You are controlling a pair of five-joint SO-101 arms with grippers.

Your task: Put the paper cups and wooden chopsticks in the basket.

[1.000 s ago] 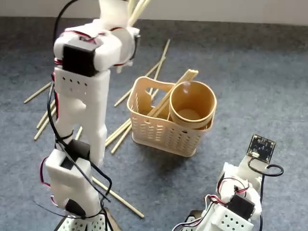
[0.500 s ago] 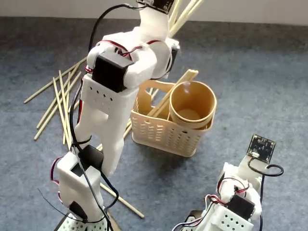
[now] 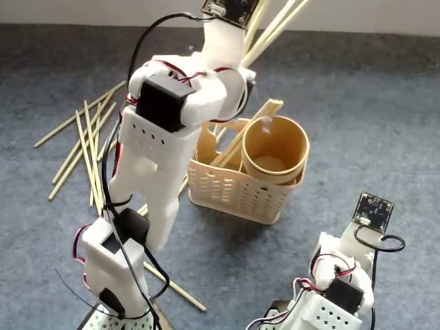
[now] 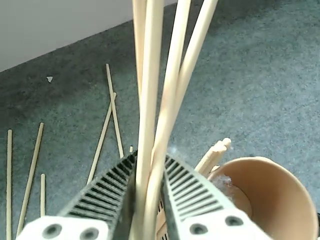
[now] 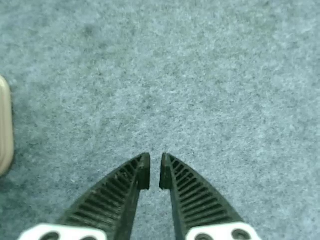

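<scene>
My left gripper [image 4: 149,162] is shut on a bundle of several wooden chopsticks [image 4: 167,85], which stick out past its fingertips. In the high view my left arm [image 3: 182,103] is raised beside the cream basket [image 3: 223,182], and the held chopsticks [image 3: 275,27] point up and away over it. Two nested paper cups [image 3: 275,155] lean in the basket, with a few chopsticks [image 3: 258,117] next to them. From the left wrist, the cup [image 4: 270,195] lies just right of the gripper. My right gripper [image 5: 155,172] is shut over bare carpet, holding nothing.
Several loose chopsticks [image 3: 79,141] lie spread on the grey carpet left of the basket, and one [image 3: 175,285] lies near the left arm's base. My right arm [image 3: 344,292] is folded low at the front right. The basket's edge [image 5: 4,130] borders the right wrist view.
My left arm has swung right from the loose chopsticks to the basket's side, carrying the bundle. In the last half second it shifted only slightly. The right arm has stayed still.
</scene>
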